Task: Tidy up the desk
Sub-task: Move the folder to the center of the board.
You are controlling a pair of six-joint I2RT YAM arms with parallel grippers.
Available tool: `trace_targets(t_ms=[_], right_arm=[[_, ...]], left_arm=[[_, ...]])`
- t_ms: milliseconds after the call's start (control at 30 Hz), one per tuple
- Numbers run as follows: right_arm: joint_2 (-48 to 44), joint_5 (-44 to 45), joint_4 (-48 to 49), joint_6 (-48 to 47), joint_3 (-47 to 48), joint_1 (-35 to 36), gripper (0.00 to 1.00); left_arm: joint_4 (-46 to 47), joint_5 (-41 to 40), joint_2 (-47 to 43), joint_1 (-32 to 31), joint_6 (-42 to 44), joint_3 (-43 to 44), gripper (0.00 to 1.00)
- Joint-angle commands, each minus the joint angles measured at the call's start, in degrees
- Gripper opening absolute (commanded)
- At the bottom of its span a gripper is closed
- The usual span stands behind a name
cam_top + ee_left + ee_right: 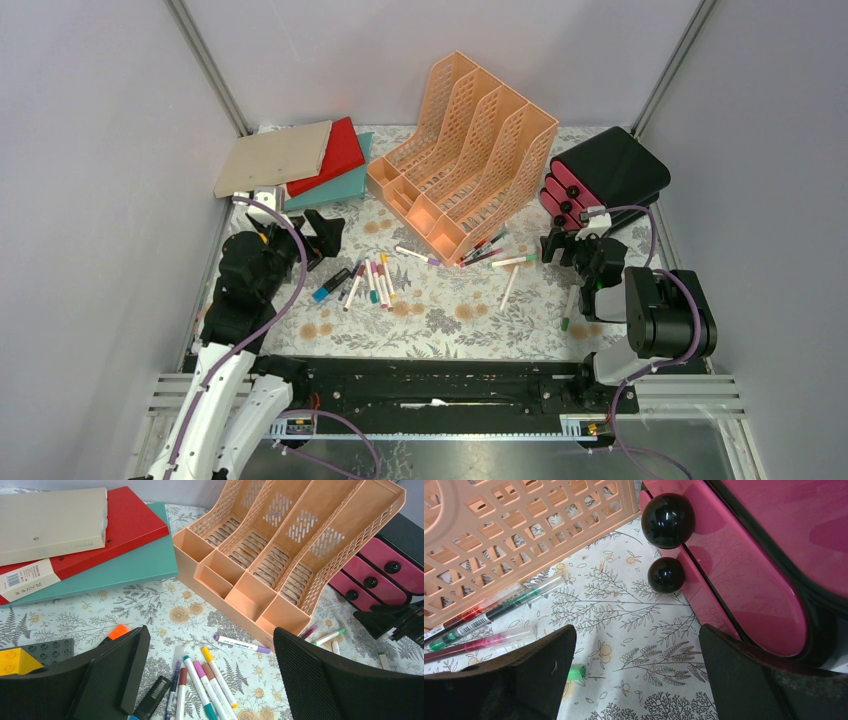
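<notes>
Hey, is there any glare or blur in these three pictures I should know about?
Top external: even light, soft shadows, all sharp. Left wrist: file rack crisp, no glare. Right wrist: bright glints on the larger black knob, sheen on the pink drawer front.

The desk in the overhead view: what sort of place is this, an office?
Probably a staged office desk inside a test booth, not a real office: it carries a file rack, stacked folders and loose markers, yet plain grey walls box it in.
</notes>
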Motion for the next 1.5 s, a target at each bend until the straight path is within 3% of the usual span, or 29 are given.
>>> trace_targets(t_ms=[0, 700, 833, 1200, 1333, 1467], right_arm=[[-0.2, 0.9, 3.8, -0.1, 0.4, -0.1, 1.0], [-0.2, 0.9, 3.8, -0.1, 0.4, -0.1, 1.0], [-0.2, 0.9, 3.9, -0.1, 0.4, -0.1, 1.0], [-0.4, 2.7, 3.8, -0.4, 0.4, 0.5, 1.0], [-2.7, -2.6, 3.6, -2.9, -1.1, 0.5, 1.0], [-3.1, -3.3, 15.6, -2.9, -7.5, 0.5, 1.0]], left_arm=[[3.1, 1.3, -1.1, 0.1, 0.8, -0.3, 0.99], [2.8, 2.0, 0.5, 0.1, -1.2, 0.1, 0.99], [2.6, 6.1, 3.2, 0.1, -2.1, 1.1, 0.99], [0.2, -2.0, 9.0, 0.1, -9.7, 1.6, 0.99], [1.0, -2.5, 8.9, 0.1, -10.3, 1.0, 0.99], [0.8, -4.6, 9.0, 0.1, -10.0, 2.5, 0.99]])
